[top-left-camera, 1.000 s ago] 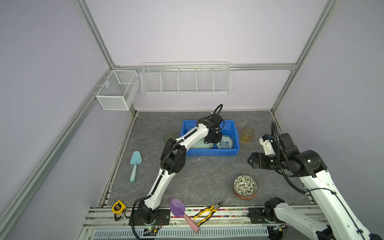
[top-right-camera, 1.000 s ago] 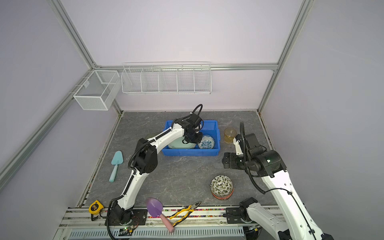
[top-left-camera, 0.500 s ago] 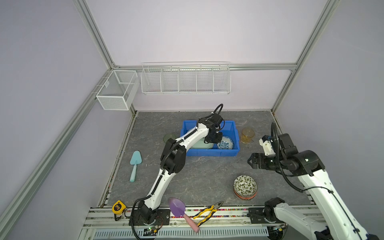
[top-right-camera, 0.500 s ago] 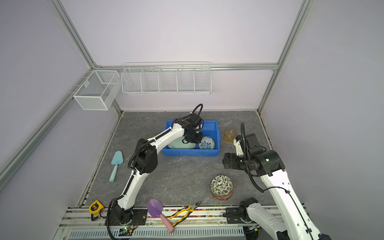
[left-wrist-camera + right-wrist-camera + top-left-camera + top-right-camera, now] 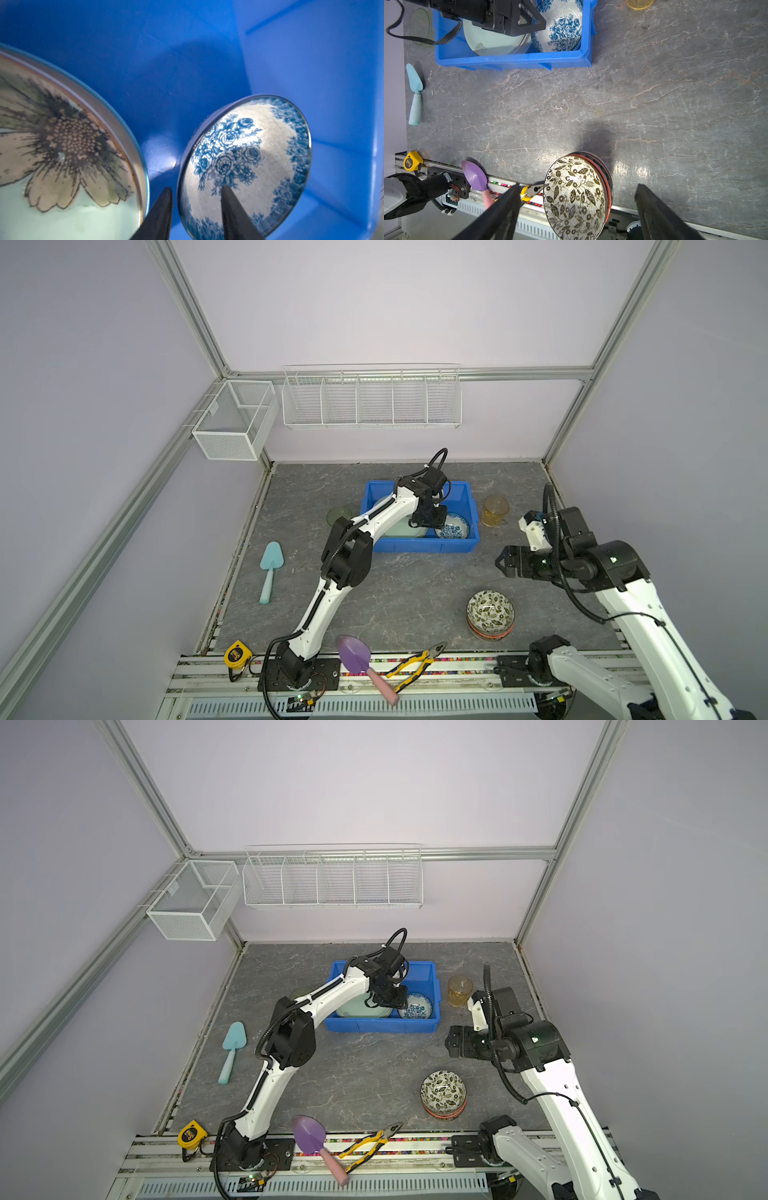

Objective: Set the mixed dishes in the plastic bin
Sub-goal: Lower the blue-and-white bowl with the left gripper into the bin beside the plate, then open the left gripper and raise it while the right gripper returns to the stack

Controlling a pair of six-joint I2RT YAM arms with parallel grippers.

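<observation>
Two dishes lie in the plastic bin [image 5: 419,546], which sits near the middle of the back edge of the surface [image 5: 415,593]: a pale green flower plate [image 5: 399,531] on its left side and a blue floral bowl [image 5: 453,526] in its front right corner. The left tool [image 5: 195,190] is down inside the bin, its jaws partly apart astride the bowl's rim, one finger inside and one outside, with a gap showing at the rim. An amber tumbler [image 5: 495,510] stands just beside the bin's right wall, a green tumbler [image 5: 338,515] just beside its left. Toward the front right corner a leaf bowl [image 5: 490,610] tops a stack of dishes [image 5: 490,632]. The right tool [image 5: 500,562] hangs wide and empty above the surface, between that stack and the amber tumbler. A teal trowel [image 5: 270,568] lies near the left edge; a purple trowel [image 5: 357,655] and pliers [image 5: 415,664] lie at the front edge
</observation>
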